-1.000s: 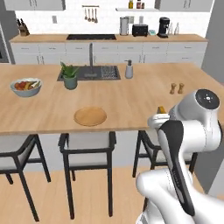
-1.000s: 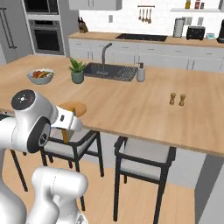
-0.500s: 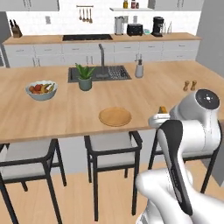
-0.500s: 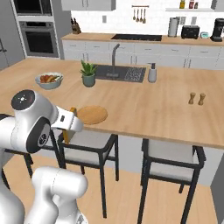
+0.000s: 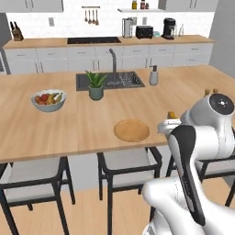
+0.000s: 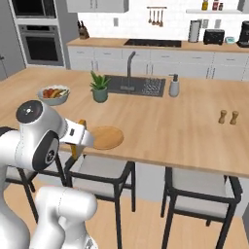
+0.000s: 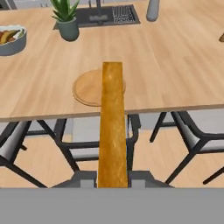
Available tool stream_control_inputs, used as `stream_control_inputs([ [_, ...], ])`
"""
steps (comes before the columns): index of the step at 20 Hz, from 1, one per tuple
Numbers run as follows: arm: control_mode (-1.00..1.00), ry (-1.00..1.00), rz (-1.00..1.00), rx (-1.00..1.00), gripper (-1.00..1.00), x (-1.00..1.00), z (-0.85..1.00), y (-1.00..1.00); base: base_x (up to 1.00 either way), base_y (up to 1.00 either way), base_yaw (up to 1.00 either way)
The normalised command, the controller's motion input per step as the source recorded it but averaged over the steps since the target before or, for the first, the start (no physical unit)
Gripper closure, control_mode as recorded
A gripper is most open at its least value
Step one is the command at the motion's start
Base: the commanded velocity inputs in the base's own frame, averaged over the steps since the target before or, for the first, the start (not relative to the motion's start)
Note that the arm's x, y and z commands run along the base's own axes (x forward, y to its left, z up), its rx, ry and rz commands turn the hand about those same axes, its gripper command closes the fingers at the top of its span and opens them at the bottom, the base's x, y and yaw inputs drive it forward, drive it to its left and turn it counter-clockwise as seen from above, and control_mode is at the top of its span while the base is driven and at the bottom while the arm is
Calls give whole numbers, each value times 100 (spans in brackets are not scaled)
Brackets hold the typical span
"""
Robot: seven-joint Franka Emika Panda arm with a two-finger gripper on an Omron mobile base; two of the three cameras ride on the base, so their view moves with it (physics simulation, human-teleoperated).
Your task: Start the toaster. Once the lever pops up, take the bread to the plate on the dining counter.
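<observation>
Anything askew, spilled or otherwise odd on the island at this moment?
Nothing stands out. The plate lies flat and bare near the dining counter's front edge; the pincer holds the bread edge-on.

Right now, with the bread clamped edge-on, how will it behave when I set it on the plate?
The bread sticks out straight from the gripper, so it is probably stiff, not floppy. It is thin, so likely light. Released on edge over the plate, it would probably tip flat rather than stand.
</observation>
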Motion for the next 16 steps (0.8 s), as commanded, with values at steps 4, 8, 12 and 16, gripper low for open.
stream_control_inputs([
  [4, 100, 0, 0, 0, 100, 0, 0, 0, 24, 56, -19],
  [8, 100, 0, 0, 0, 100, 0, 0, 0, 33, 13, -10],
  [12, 100, 0, 0, 0, 100, 0, 0, 0, 54, 0, 0],
  [16, 100, 0, 0, 0, 100, 0, 0, 0, 59, -3, 1],
])
